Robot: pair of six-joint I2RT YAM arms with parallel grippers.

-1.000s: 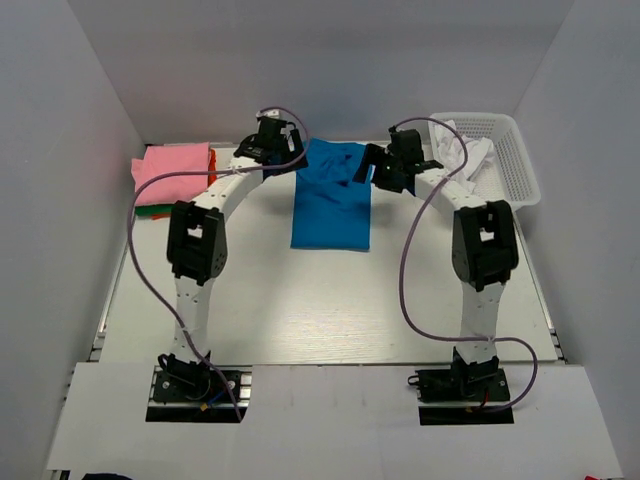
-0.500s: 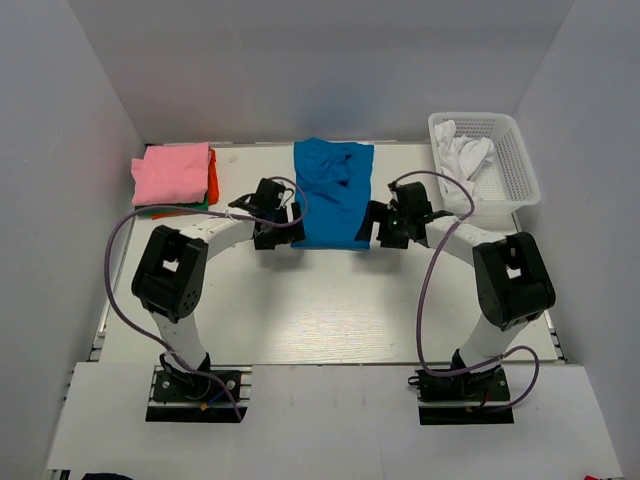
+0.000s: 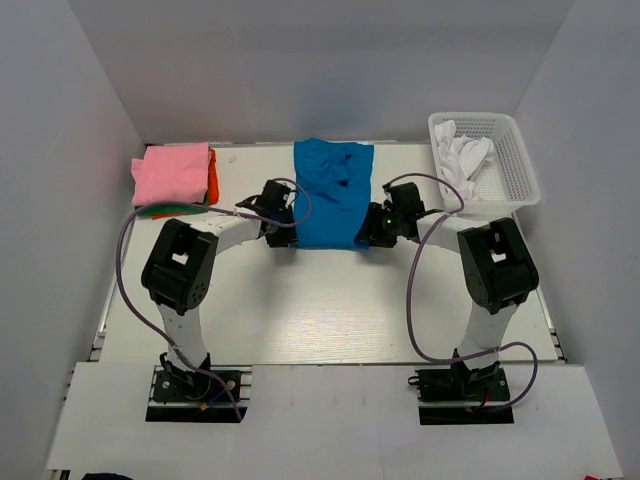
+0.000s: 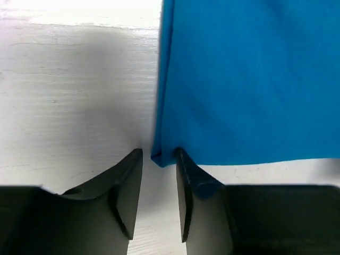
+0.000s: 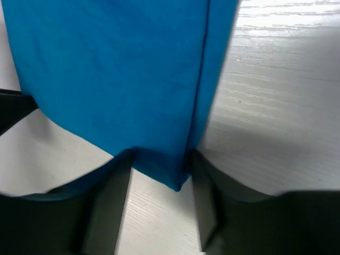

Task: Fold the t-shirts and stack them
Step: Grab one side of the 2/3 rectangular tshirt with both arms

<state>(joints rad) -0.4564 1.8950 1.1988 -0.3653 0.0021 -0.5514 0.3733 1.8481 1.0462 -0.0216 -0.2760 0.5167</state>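
Observation:
A bright blue t-shirt (image 3: 333, 195), folded into a long strip, lies flat at the middle back of the table. My left gripper (image 3: 287, 230) sits low at its near left corner. In the left wrist view the jaws (image 4: 158, 153) are open and narrow, with that corner (image 4: 159, 158) between the tips. My right gripper (image 3: 376, 228) is at the near right corner. Its open jaws (image 5: 161, 159) straddle the blue cloth (image 5: 117, 79). A folded pink t-shirt (image 3: 172, 172) tops a stack at the back left, over orange (image 3: 212, 180) and green (image 3: 165, 210) ones. White t-shirts (image 3: 465, 155) lie crumpled in the basket.
A white mesh basket (image 3: 520, 170) stands at the back right corner. White walls close in the table on the left, back and right. Both arms bend low across the table, with purple cables looping from them.
Both arms swung from the shirt's far end down to its near corners. Both sets of jaws have narrowed around those corners. The shirt has not moved.

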